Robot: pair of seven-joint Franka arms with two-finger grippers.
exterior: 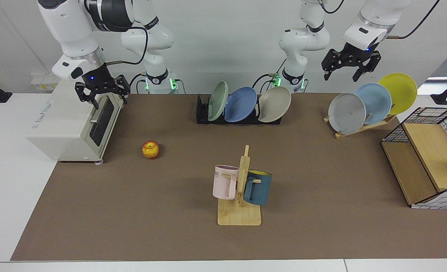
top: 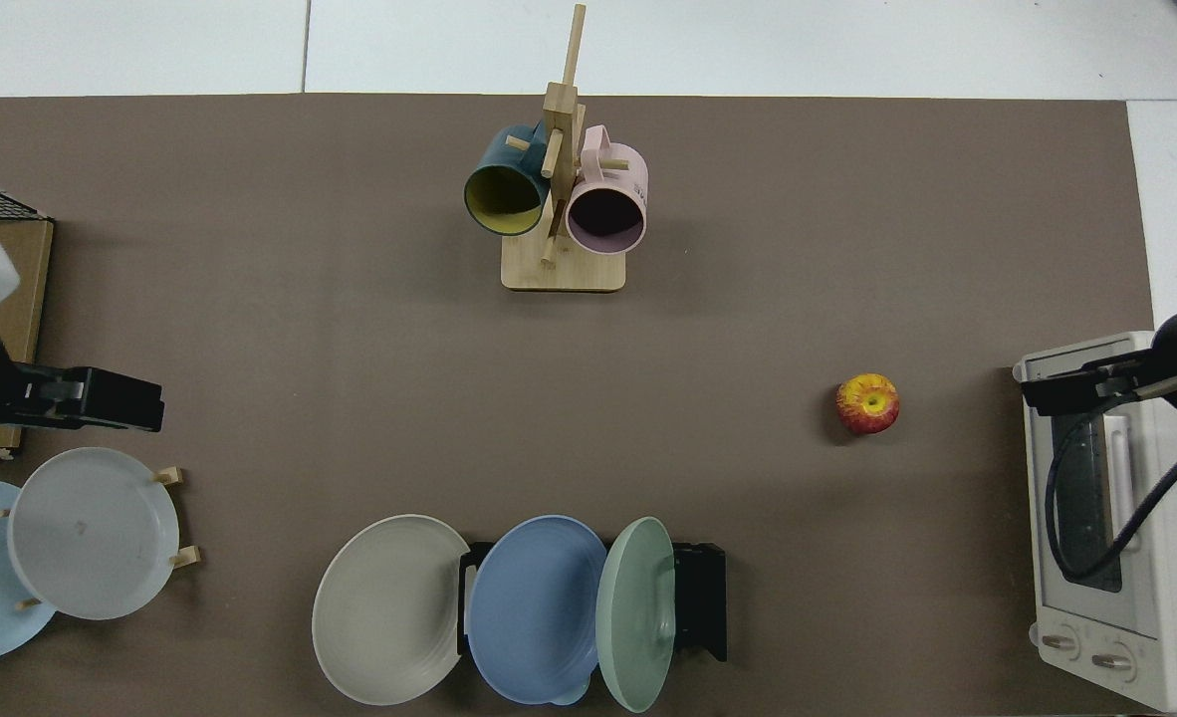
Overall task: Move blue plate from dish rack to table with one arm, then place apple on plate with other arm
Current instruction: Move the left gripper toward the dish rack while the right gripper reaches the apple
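Facing view: blue plate (exterior: pixel 240 104) stood in dish rack (exterior: pixel 202 113); apple (exterior: pixel 151 149) lay on counter (exterior: pixel 132 196); left hand (exterior: pixel 350 70) and right hand (exterior: pixel 101 93) hung apart-fingered, empty.

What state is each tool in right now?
Left tool: open, empty, above the wooden plate rack.
Right tool: open, empty, over the toaster oven.

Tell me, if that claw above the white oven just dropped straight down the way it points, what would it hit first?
Most likely the boxy white toaster oven. The right claw points downward, open, over the oven's front top edge near the glass door. Depth is uncertain, so it might slip just past the door onto the brown table mat.
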